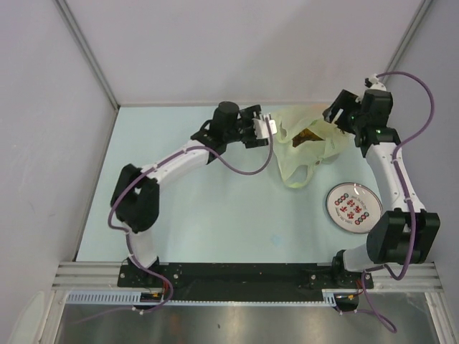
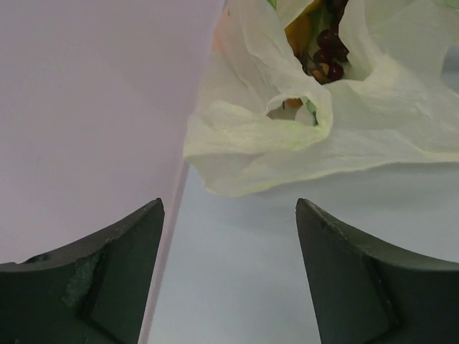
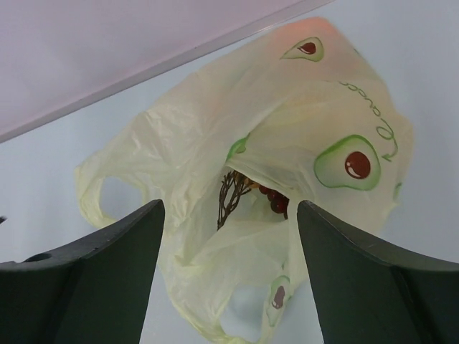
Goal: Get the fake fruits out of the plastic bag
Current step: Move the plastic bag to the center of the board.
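Note:
The pale yellow plastic bag (image 1: 305,147) with avocado prints lies crumpled at the far right of the table, mouth open. Inside it show dark grapes (image 2: 331,54), a yellow-orange fruit (image 2: 297,34) and a brown stem cluster (image 3: 231,197); the other fruits are hidden. My left gripper (image 1: 270,129) is open and empty just left of the bag, whose near edge (image 2: 251,158) lies ahead of the jaws. My right gripper (image 1: 335,115) is open and empty above the bag's right side, looking down into its mouth (image 3: 251,201).
A round white plate (image 1: 352,206) with red-green marks lies at the right near side. The back wall meets the table just behind the bag (image 1: 287,104). The back wall (image 2: 93,107) fills the left of the left wrist view.

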Available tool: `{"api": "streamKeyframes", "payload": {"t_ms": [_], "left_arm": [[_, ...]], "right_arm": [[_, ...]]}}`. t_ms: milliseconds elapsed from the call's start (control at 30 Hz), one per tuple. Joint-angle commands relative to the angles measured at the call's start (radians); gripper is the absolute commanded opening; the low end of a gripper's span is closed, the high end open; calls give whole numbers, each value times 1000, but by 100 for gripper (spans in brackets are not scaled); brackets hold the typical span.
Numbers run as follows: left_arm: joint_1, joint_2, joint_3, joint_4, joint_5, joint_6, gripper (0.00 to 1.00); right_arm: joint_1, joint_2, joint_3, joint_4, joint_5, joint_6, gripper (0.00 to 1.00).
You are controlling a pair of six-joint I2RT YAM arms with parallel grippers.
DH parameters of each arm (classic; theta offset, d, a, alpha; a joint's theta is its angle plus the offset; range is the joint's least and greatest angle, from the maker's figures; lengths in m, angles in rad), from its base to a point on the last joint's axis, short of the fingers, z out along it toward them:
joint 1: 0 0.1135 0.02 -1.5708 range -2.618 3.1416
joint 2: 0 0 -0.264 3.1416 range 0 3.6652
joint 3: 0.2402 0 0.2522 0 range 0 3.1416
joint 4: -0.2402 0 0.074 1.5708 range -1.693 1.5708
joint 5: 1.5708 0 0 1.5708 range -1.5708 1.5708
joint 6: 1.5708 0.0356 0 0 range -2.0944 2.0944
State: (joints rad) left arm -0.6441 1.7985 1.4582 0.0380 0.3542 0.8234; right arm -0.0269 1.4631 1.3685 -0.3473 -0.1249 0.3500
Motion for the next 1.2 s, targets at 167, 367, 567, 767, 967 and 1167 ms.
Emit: {"api": "streamKeyframes", "payload": {"t_ms": [167,367,567,767,967,1167], "left_arm": [[15,202,375,-113,-6,-711,68],[27,219,298,-84,-1,-1150,73],[44,237,281,-90,8,-1347,73],[47,335,313,-16,22,-1486,71],[72,417,389,64,48,-1547,55],[95,418,395,132,97,-1577,7]], "right_arm": [[-34,-136,-97,10,-70,67,80],[-51,-162,-141,4,-73,84,81],[-57,-167,-151,-4,-90,95,80],[-53,-176,-166,-59,-96,50,79],[-24,-123,-238,-249,-99,-39,79],[56,-8,-305,-230,-189,1,79]]}}
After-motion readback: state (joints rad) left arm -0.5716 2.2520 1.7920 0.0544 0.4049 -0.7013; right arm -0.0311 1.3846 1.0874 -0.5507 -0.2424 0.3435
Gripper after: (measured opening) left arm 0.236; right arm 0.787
